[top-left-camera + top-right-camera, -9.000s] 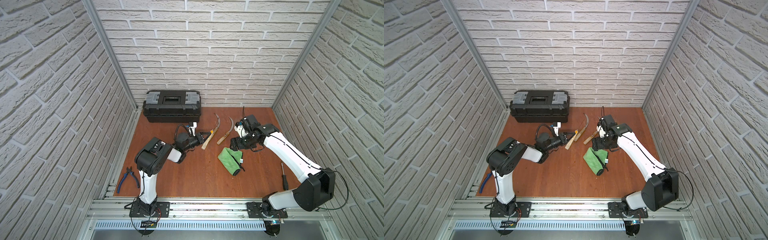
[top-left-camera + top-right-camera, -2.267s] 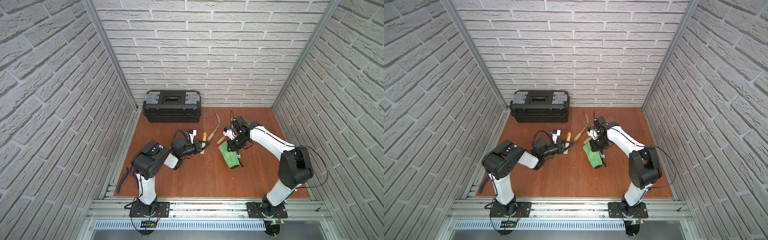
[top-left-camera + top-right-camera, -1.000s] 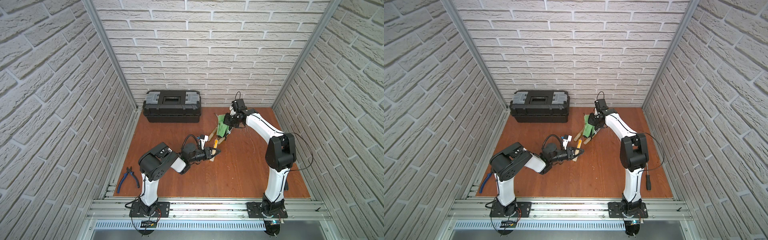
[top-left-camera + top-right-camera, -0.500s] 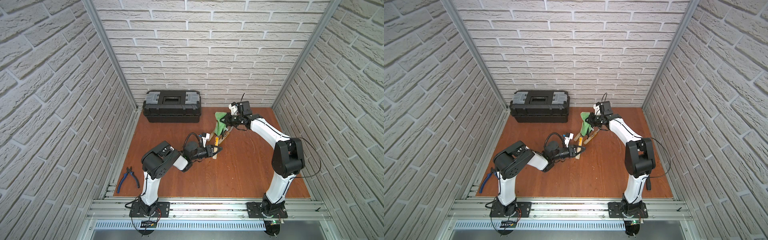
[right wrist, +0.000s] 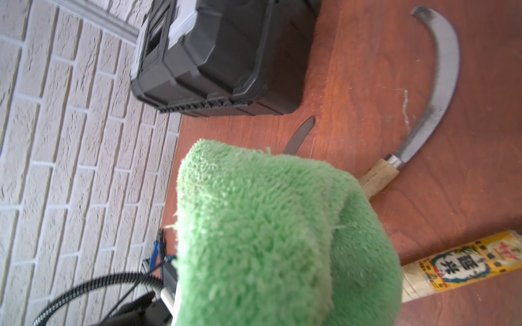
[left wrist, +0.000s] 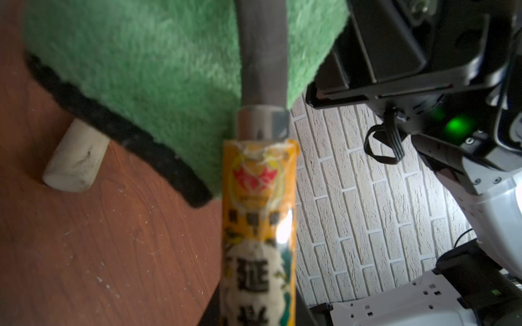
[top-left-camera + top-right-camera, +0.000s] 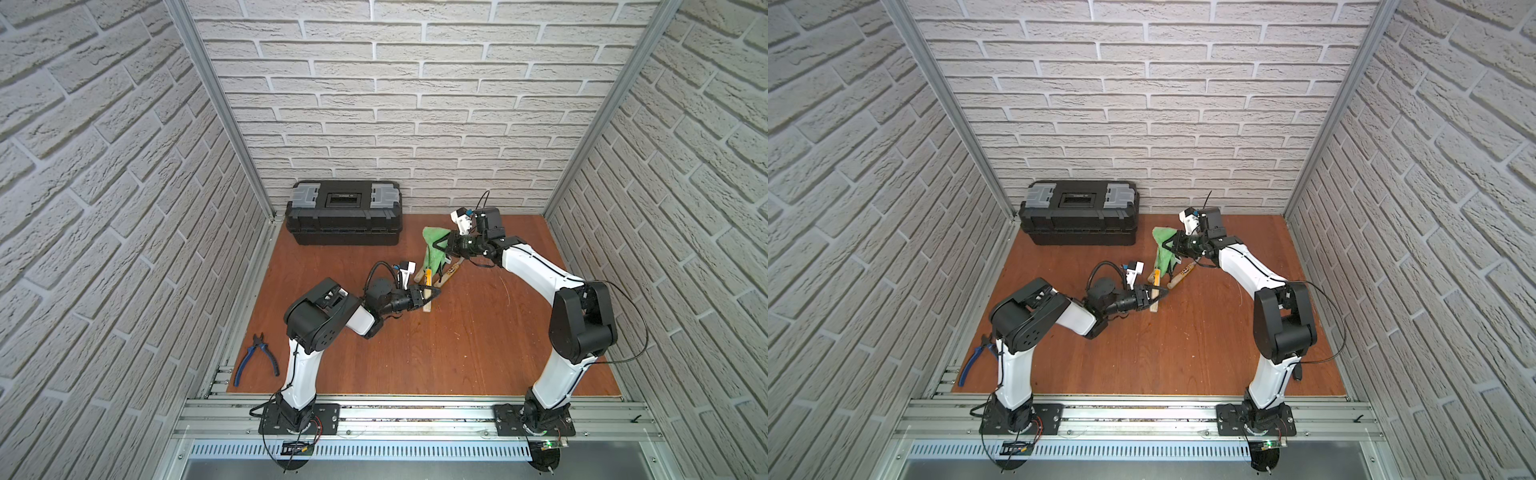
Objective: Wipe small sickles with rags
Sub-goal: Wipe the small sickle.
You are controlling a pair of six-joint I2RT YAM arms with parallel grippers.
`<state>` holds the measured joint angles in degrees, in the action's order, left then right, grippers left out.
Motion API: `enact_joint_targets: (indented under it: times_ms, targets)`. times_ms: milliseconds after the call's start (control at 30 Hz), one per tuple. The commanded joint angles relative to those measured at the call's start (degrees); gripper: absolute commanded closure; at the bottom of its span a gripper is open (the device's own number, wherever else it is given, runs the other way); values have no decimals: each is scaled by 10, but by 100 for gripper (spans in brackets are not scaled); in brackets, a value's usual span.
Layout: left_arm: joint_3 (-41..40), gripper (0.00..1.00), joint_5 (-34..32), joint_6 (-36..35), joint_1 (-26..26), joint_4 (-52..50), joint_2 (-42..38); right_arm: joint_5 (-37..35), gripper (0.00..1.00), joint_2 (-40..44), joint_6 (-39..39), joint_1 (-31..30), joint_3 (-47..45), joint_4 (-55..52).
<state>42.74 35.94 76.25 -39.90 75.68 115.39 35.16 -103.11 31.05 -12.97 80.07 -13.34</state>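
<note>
My left gripper [image 7: 430,293] [image 7: 1158,297] is shut on the yellow-labelled wooden handle [image 6: 260,225] of one small sickle. Its grey blade [image 6: 262,56] runs up against the green fluffy rag [image 7: 433,249] [image 7: 1163,249] [image 5: 268,240]. My right gripper [image 7: 447,245] is shut on the rag and holds it over that blade; the cloth hides its fingers in the right wrist view. A blade tip [image 5: 299,135] pokes out beyond the cloth. Another labelled sickle handle [image 7: 451,272] [image 5: 466,265] lies on the board beside it. A plain-handled sickle [image 5: 435,93] lies flat further on.
A black toolbox [image 7: 343,216] stands against the back wall, left of the rag. Blue-handled pliers [image 7: 257,359] lie at the board's front left edge. A dark screwdriver [image 7: 1298,374] lies partly hidden behind the right arm's base. Brick walls close in three sides.
The right gripper has picked the rag up off the board and brought it to the held blade, and its elbow has swung in to the left. The left gripper has kept its hold, moving a little toward the front.
</note>
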Motion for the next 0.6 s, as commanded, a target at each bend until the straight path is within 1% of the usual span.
enact_joint_targets:
  times_ms: [0,167,300,400,500,567]
  targets:
    - [14,100,47,5,2,45,8,82,98,33,-53,-40,3,-21]
    - [21,100,53,2,12,39,2,113,97,39,-112,-58,17,-87]
    - [21,100,53,0,16,35,-8,102,97,67,-135,-53,0,-114]
    - [13,100,53,0,16,36,-20,57,97,103,-99,-24,-28,-103]
    - [-4,100,52,1,16,43,-38,-20,97,143,-56,11,-53,-90]
    - [-16,100,49,1,12,45,-52,-70,97,155,-55,26,-44,-119]
